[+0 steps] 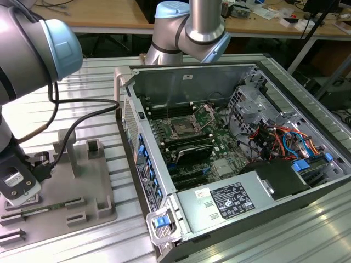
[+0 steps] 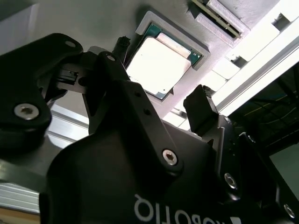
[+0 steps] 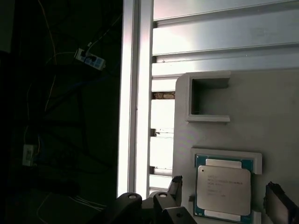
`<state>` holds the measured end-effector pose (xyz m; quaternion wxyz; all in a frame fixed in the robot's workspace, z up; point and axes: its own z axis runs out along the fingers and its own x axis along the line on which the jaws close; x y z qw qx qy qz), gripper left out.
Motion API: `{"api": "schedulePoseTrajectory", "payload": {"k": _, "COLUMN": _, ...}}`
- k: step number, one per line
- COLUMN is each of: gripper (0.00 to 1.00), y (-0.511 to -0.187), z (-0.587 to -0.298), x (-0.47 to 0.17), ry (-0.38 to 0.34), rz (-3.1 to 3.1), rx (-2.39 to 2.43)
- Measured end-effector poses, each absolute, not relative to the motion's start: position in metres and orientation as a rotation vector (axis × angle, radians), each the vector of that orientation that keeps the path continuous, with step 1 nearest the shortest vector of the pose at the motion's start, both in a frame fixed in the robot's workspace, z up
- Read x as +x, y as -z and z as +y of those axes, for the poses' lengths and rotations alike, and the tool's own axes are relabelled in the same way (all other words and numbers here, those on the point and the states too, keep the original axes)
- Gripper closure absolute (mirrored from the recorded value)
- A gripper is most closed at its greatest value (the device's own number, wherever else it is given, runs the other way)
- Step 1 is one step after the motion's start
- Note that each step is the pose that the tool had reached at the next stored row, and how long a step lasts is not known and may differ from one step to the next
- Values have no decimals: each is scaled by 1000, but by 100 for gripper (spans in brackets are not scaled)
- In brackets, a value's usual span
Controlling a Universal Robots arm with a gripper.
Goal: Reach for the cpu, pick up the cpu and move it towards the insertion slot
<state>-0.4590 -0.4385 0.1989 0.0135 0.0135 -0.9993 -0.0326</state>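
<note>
The cpu [image 2: 161,65] is a flat square chip with a silvery top and a thin green rim. It lies in a raised grey holder [image 3: 227,154] on the grey fixture plate, seen in both wrist views. My gripper [image 2: 161,77] hangs open over it, one black fingertip [image 2: 122,44] on each side of the chip [image 3: 223,190]. I cannot tell whether the fingers touch it. In the exterior view my gripper [image 1: 22,189] is low at the far left, over the plate. The insertion slot [image 1: 181,129] sits on the green board inside the open computer case.
The case's metal walls [image 1: 143,164] rise between the fixture plate [image 1: 93,192] and the slot. A green memory stick [image 1: 41,210] lies on the plate beside my gripper. A black cable [image 1: 82,118] trails from the arm. The table's edge [image 3: 135,93] runs close by the holder.
</note>
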Motion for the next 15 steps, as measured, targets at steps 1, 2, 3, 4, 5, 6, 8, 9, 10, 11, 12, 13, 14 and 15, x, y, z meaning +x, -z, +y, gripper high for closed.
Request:
{"api": "schedulePoseTrajectory", "payload": {"k": 1, "gripper": 25, "y": -198, "z": -438, "x": -459, "ry": 101, "rz": -3112, "rx": 45}}
{"api": "schedulePoseTrajectory", "payload": {"k": 2, "gripper": 25, "y": -197, "z": -437, "x": -459, "ry": 101, "rz": -3112, "rx": 48}}
{"api": "schedulePoseTrajectory", "payload": {"k": 3, "gripper": 25, "y": -196, "z": -437, "x": -459, "ry": 101, "rz": -3112, "rx": 55}}
{"api": "schedulePoseTrajectory", "payload": {"k": 4, "gripper": 25, "y": -195, "z": -437, "x": -459, "ry": 101, "rz": -3112, "rx": 71}}
{"api": "schedulePoseTrajectory", "payload": {"k": 5, "gripper": 25, "y": -193, "z": -436, "x": -459, "ry": 101, "rz": -3111, "rx": 92}}
{"api": "schedulePoseTrajectory", "payload": {"k": 6, "gripper": 25, "y": -190, "z": -436, "x": -459, "ry": 101, "rz": -3110, "rx": 95}}
{"api": "schedulePoseTrajectory", "payload": {"k": 8, "gripper": 25, "y": -185, "z": -436, "x": -459, "ry": 100, "rz": -3111, "rx": 83}}
{"api": "schedulePoseTrajectory", "payload": {"k": 9, "gripper": 25, "y": -185, "z": -436, "x": -459, "ry": 100, "rz": -3111, "rx": 74}}
{"api": "schedulePoseTrajectory", "payload": {"k": 10, "gripper": 25, "y": -185, "z": -436, "x": -459, "ry": 100, "rz": -3112, "rx": 61}}
{"api": "schedulePoseTrajectory", "payload": {"k": 11, "gripper": 25, "y": -185, "z": -436, "x": -459, "ry": 100, "rz": -3112, "rx": 56}}
{"api": "schedulePoseTrajectory", "payload": {"k": 12, "gripper": 25, "y": -184, "z": -436, "x": -459, "ry": 100, "rz": -3112, "rx": 54}}
{"api": "schedulePoseTrajectory", "payload": {"k": 13, "gripper": 25, "y": -184, "z": -436, "x": -459, "ry": 100, "rz": -3112, "rx": 53}}
{"api": "schedulePoseTrajectory", "payload": {"k": 14, "gripper": 25, "y": -184, "z": -436, "x": -459, "ry": 100, "rz": -3112, "rx": 53}}
{"api": "schedulePoseTrajectory", "payload": {"k": 15, "gripper": 25, "y": -184, "z": -436, "x": -459, "ry": 100, "rz": -3112, "rx": 53}}
